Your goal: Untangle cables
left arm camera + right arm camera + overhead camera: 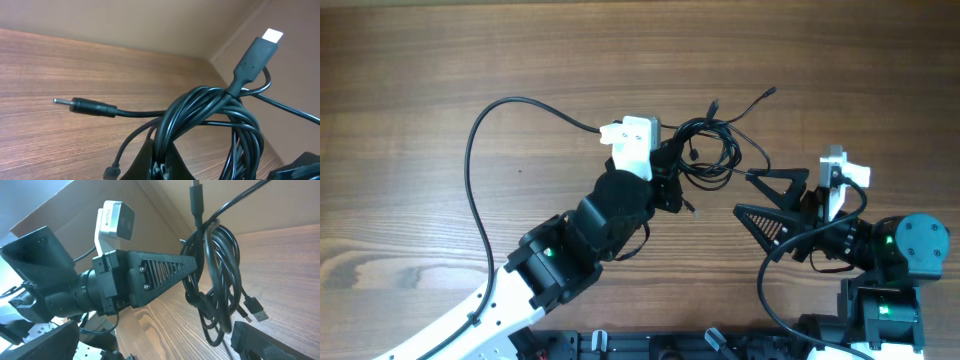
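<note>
The cables (pixel 708 150) are a bunch of thin black cords looped together at the table's middle. My left gripper (pixel 672 172) is shut on the bunch's left side and holds it up off the wood. In the left wrist view the loops (pixel 210 115) rise from between my fingers (pixel 150 162); a barrel plug (pixel 82 106) sticks out left and a plug with a silvery-white tip (pixel 256 52) points up right. My right gripper (pixel 743 193) stands open just right of the bunch, a cord between its fingers. The right wrist view shows the hanging bunch (pixel 215 280), the left gripper (pixel 192 265) and a flat plug (pixel 255 308).
Two loose cord ends (pixel 770 93) reach toward the far side of the wooden table (pixel 440 60). The left arm's own thicker black cable (pixel 472 150) arcs over the table's left half. The arm bases (pixel 880 310) stand at the near edge.
</note>
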